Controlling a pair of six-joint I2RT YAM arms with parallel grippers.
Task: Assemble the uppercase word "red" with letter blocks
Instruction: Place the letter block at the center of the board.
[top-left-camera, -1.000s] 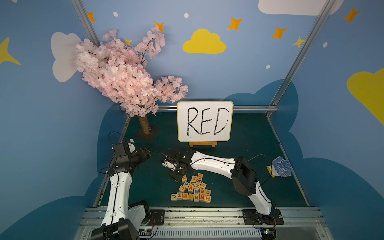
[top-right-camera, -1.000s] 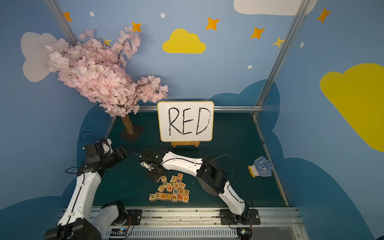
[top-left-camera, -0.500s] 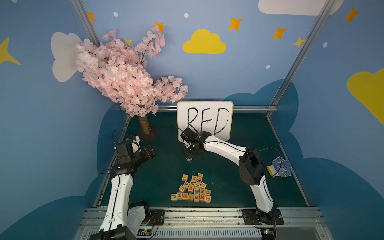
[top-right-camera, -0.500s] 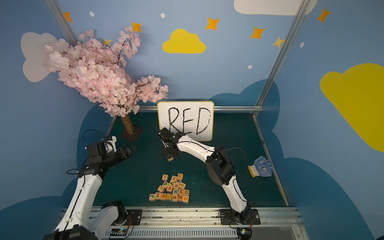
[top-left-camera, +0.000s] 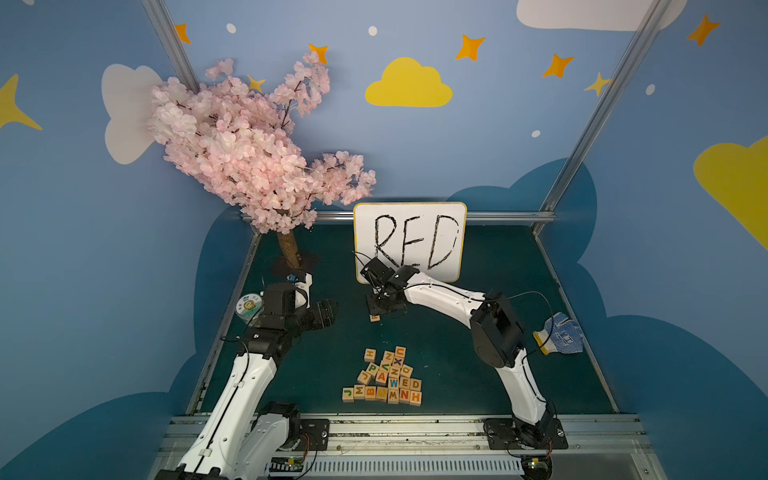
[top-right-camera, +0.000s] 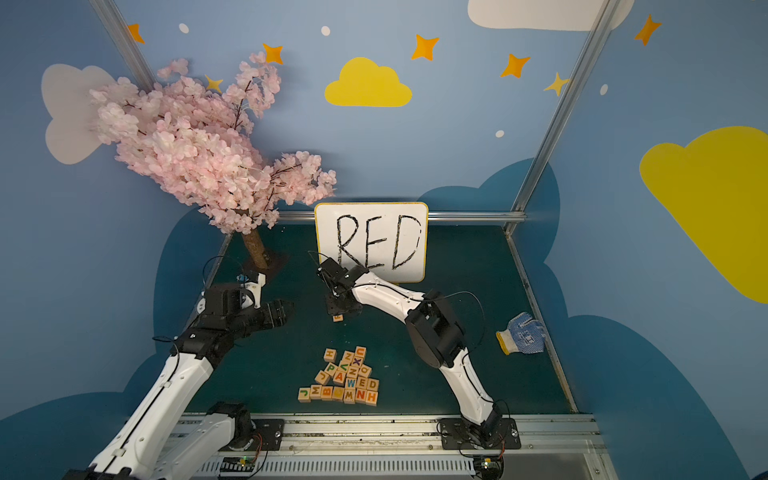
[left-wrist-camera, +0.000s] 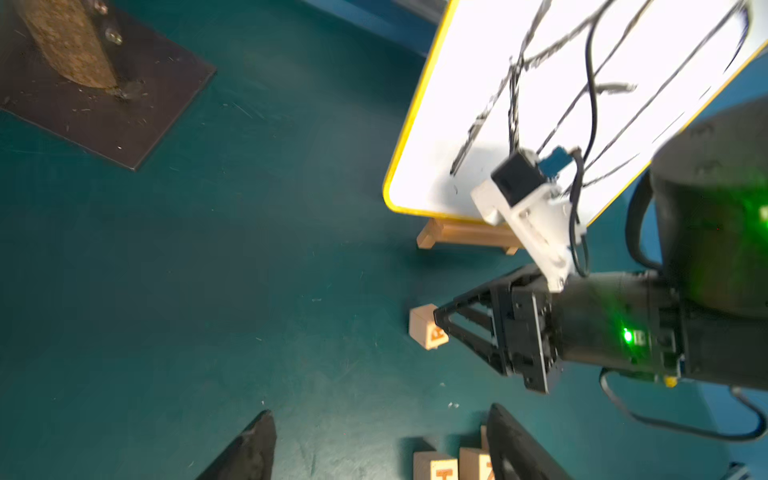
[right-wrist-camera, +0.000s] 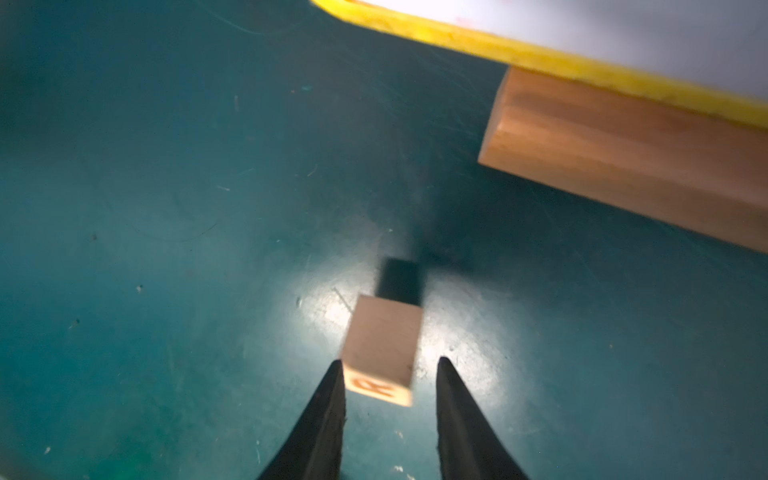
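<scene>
A pale letter block with an orange R (right-wrist-camera: 380, 353) sits on the green mat in front of the whiteboard, also seen in both top views (top-left-camera: 375, 318) (top-right-camera: 338, 318) and the left wrist view (left-wrist-camera: 428, 332). My right gripper (right-wrist-camera: 390, 361) points down at it, open. One finger is close to the block's side; a gap shows at the other finger. The remaining letter blocks (top-left-camera: 386, 380) (top-right-camera: 345, 378) lie clustered near the front, with an E (top-left-camera: 405, 383) and a D (top-left-camera: 415, 384) side by side. My left gripper (left-wrist-camera: 380, 415) hovers open and empty left of the R block (top-left-camera: 326, 313).
The yellow-framed whiteboard (top-left-camera: 409, 241) reading "RED" stands on a wooden foot (right-wrist-camera: 623, 166) just behind the R block. A blossom tree (top-left-camera: 286, 249) on a dark base is at the back left. A blue glove (top-left-camera: 559, 334) lies by the right edge, a tape roll (top-left-camera: 248, 306) by the left.
My right arm carried the R block from the pile toward the whiteboard, lowered it to the mat, and its jaws have parted slightly. The left arm shifted right, toward the middle.
</scene>
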